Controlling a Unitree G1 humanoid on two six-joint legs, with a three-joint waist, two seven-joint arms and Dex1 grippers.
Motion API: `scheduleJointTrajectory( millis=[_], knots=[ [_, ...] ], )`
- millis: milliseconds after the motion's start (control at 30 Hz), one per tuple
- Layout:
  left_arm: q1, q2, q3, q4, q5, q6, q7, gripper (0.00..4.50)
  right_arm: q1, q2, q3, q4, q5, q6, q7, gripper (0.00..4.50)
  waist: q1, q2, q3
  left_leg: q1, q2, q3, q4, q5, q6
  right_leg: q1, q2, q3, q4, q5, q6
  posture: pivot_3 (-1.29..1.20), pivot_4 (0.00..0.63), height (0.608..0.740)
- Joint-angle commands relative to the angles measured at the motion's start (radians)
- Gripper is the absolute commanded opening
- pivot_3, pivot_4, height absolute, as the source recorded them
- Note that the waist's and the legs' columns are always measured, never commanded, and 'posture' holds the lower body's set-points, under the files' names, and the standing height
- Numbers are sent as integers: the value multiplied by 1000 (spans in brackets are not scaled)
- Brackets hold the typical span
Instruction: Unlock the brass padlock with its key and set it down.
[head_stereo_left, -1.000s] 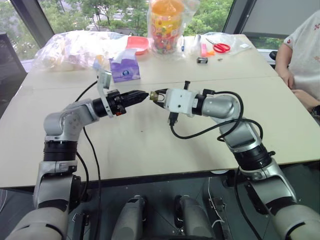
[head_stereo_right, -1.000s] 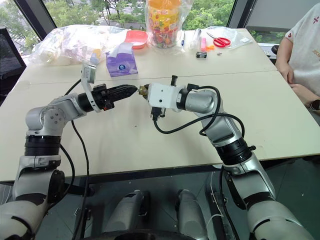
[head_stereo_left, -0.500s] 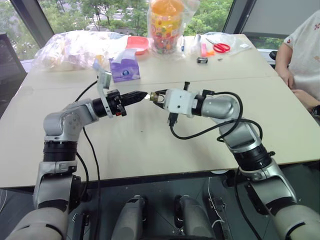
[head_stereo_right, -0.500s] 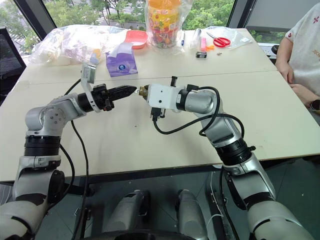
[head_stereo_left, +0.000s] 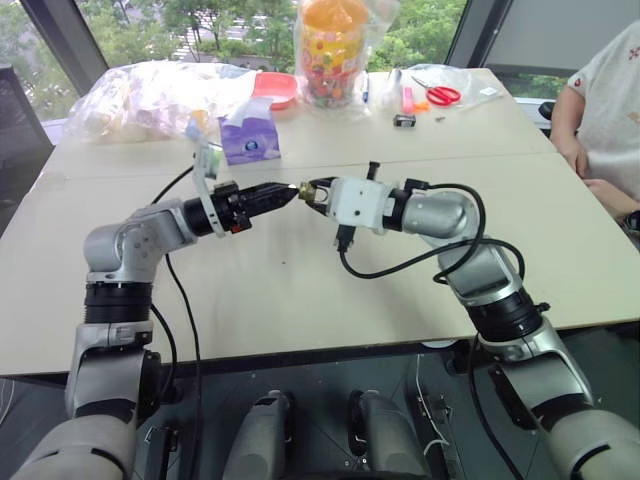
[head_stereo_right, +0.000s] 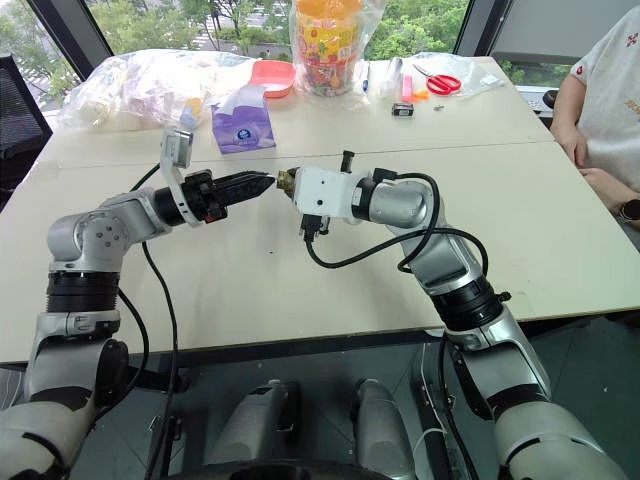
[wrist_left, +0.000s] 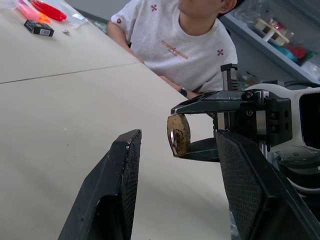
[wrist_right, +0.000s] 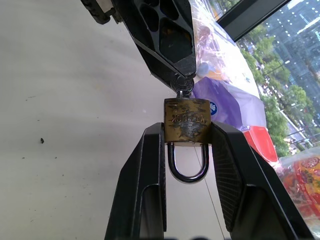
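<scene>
Pointing keyway-first at left end effector (head_stereo_left: 293, 190), brass padlock (wrist_right: 187, 126), shackle trailing

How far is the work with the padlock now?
Done: the right gripper clamps the small brass padlock above the beige table, and the thin silvery key sits in its keyhole. In hand: the left gripper stands open at the key. Left: the silvery shackle looks still closed; unlocking and setting down remain.

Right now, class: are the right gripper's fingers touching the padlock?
Touching. In the right wrist view, the right gripper has both black fingers pressed against the sides of the padlock, with no gap on either side.
</scene>
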Motion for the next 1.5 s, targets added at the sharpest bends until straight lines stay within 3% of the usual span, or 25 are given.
scheduleJointTrajectory(
  millis=[33, 67, 233, 500, 733, 933, 1500],
  knots=[
    [5, 10, 26, -37, -21, -1, -10, 353, -28, 4, -11, -24, 4, -12, -12, 696, 0, 0, 0, 0, 0, 0, 0, 0, 0, 0, 0, 0, 0, 0, 0, 0, 150, 740],
    [4, 10, 24, -37, -19, -3, -9, 32, -29, 4, -11, -24, 4, -12, -11, 696, 0, 0, 0, 0, 0, 0, 0, 0, 0, 0, 0, 0, 0, 0, 0, 0, 150, 740],
    [17, 28, -25, -61, 20, -33, -35, 32, -28, 4, -9, -27, 9, -9, -6, 696, 0, 0, 0, 0, 0, 0, 0, 0, 0, 0, 0, 0, 0, 0, 0, 0, 150, 740],
    [17, 72, -171, -92, 232, -300, -119, 32, -31, 8, -12, -35, 34, 27, 14, 696, 1, 0, 0, 0, 0, 0, -1, 0, 0, 0, -2, 0, -1, 0, -1, 0, 150, 740],
    [-18, 77, -117, -33, 165, -207, -150, 32, -28, 3, -12, -33, 27, 24, 17, 696, 0, 0, 0, -3, 0, 0, -1, 0, 0, -3, -1, 0, -1, 0, 0, 0, 150, 740],
    [-24, 100, -58, 20, 120, -131, -146, 1889, -24, -2, -14, -29, 23, 17, 12, 696, -2, 0, 0, -3, 0, 0, -1, 0, 0, -4, 0, 0, -1, 0, 0, 0, 150, 740],
    [-62, 44, -50, 60, 121, -128, -152, 1889, -28, 8, -8, -38, 20, 12, 8, 696, -1, 0, 0, -4, 0, 0, 0, 0, 0, -4, 0, -1, 0, 0, 0, 0, 150, 740]
  ],
)
